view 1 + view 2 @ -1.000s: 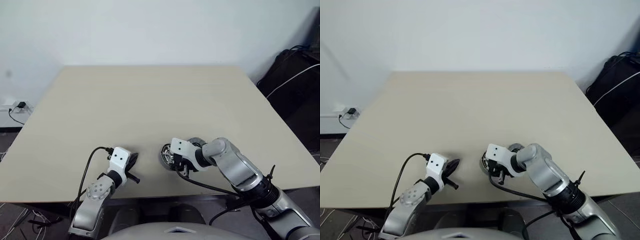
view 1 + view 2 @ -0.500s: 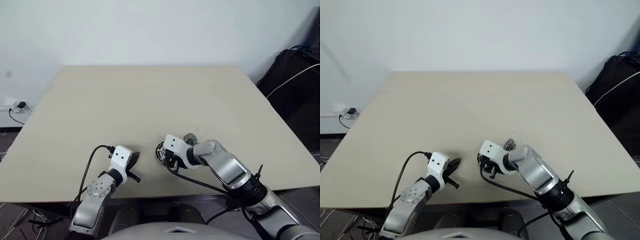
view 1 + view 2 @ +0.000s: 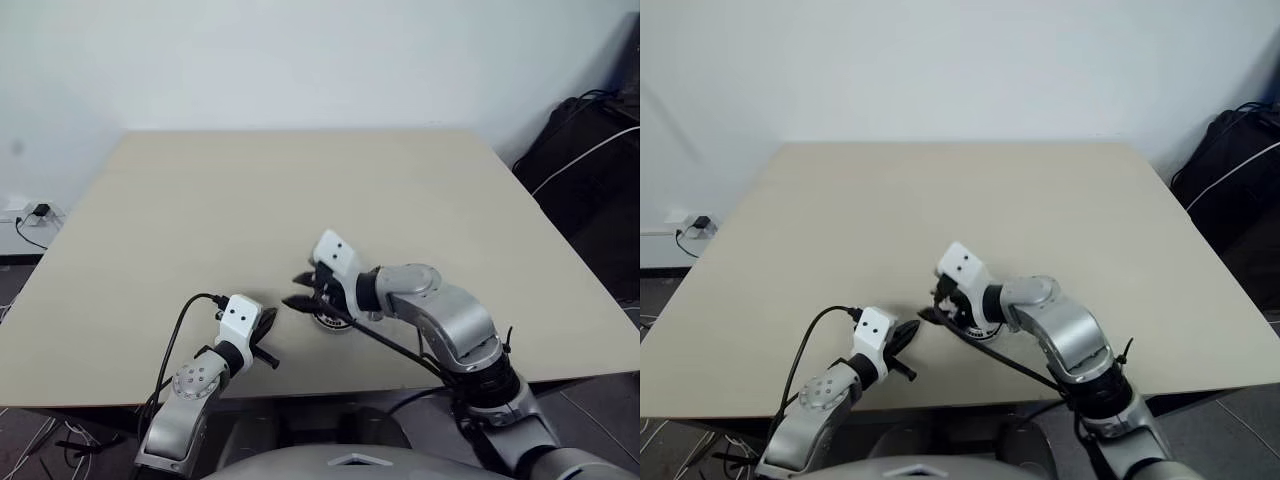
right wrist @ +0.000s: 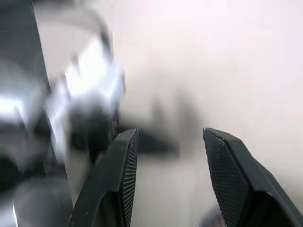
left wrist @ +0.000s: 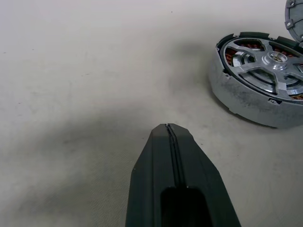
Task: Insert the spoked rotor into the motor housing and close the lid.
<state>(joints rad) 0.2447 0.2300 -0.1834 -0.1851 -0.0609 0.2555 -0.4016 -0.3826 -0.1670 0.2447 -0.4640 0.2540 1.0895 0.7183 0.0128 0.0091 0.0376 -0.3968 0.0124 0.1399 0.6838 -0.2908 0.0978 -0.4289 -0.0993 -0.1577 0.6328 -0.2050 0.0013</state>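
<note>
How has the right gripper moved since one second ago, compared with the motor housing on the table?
Yes. The right gripper has lifted off the motor housing and swung toward the robot's left, and its fingers are now apart with nothing between them.

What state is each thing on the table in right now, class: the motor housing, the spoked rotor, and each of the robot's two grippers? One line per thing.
motor housing: upright on the table, open on top, no lid on it.
spoked rotor: seated inside the housing, copper windings showing between its spokes.
left gripper: fingers shut, empty, resting near the housing.
right gripper: fingers open, nothing between them, raised above the table.
</note>
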